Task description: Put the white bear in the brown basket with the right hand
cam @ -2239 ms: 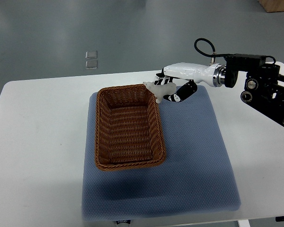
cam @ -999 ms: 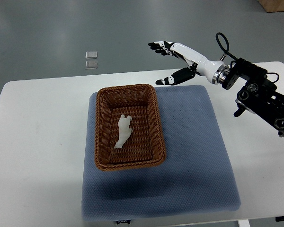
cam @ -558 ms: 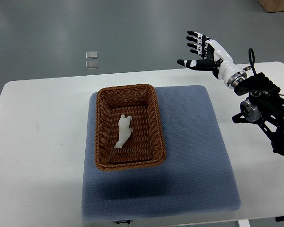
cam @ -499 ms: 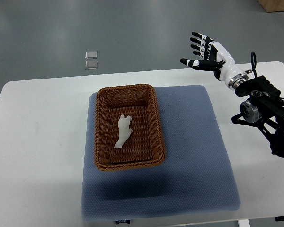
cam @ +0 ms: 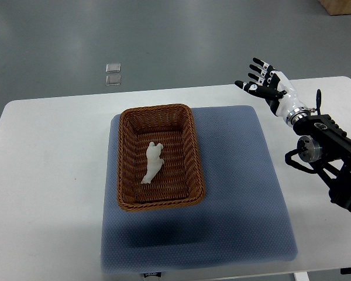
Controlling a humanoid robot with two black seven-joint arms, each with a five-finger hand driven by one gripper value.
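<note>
- Fingers of the right robot hand [cam: 268, 88] are spreading apart, gripping nothing, above the counter [cam: 47, 175]
- White bear [cam: 153, 162] is lying inside the brown basket [cam: 157, 114], well left of that hand

White table [cam: 47, 175] on grey floor [cam: 164, 41]

Right robot hand [cam: 264, 83] raised, fingers spread, empty.

- White bear [cam: 153, 162]: small, white, elongated figure. Lies flat on the basket floor, near centre, long axis slightly diagonal.
- Brown basket [cam: 192, 153]: rectangular, woven wicker, open top. Stands upright, contains only the bear.
</note>
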